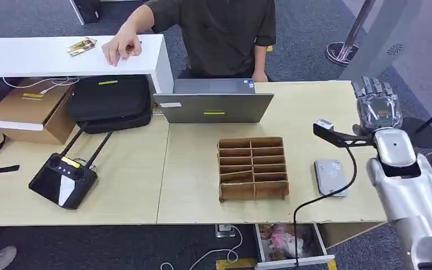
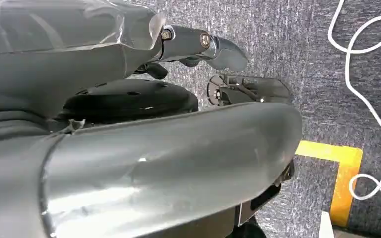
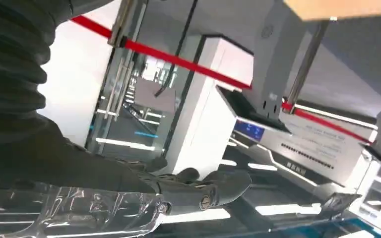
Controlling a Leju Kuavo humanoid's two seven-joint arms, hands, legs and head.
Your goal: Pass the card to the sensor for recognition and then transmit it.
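Grey rounded sensor (image 1: 331,176) flat on table (image 1: 202,197)

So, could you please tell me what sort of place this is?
Probably an office reception or lobby desk: a wooden desk with a laptop, a white counter where a person stands, and queue barrier posts on grey carpet. The right wrist view shows glass doors.

Wooden table (image 1: 191,185): laptop (image 1: 214,101), divider tray (image 1: 253,167)
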